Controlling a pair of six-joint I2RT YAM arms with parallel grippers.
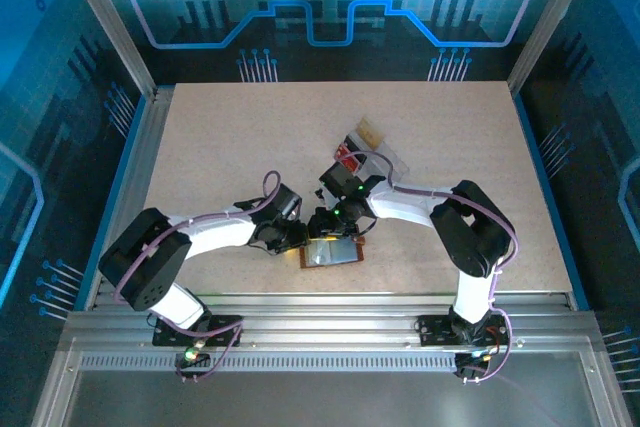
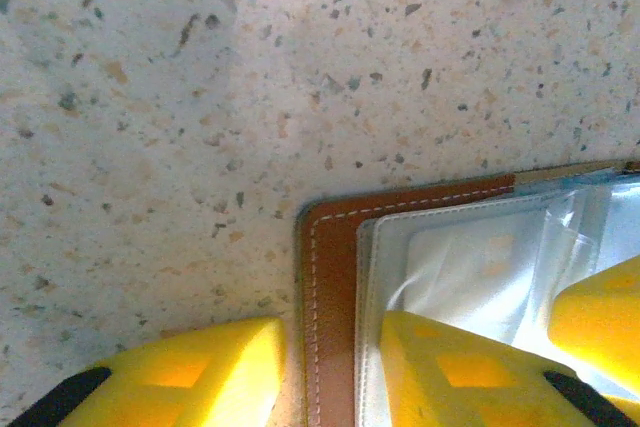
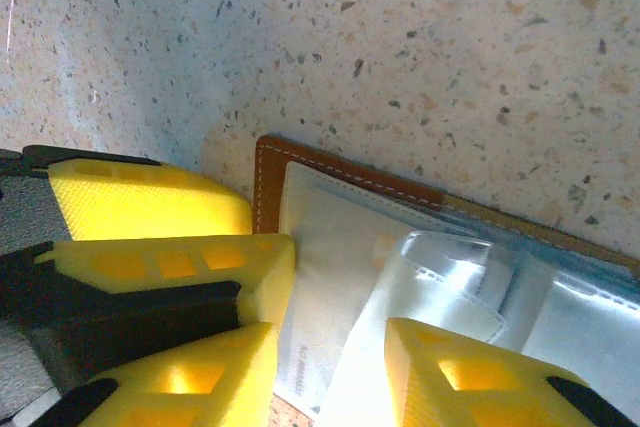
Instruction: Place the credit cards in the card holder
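Card holder (image 1: 330,253) lies open on the bench (image 1: 220,147) near the front edge. Its long axis runs 9 to 3 o'clock, and stitched brown leather frames glossy clear pockets (whether a card sits inside, I cannot tell). The left end effector (image 2: 330,357) straddles its 9 o'clock edge, part open and gripping nothing. The right end effector (image 3: 332,357) hovers over the pockets from 12 o'clock, likewise part open and empty. Farther off at 1 o'clock, a red card (image 1: 348,159) and a tan card (image 1: 370,130) lie near a clear tray (image 1: 388,162).

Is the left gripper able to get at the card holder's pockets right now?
Probably yes: the left gripper is open astride the card holder edge, with nothing between; the right gripper crowds close.
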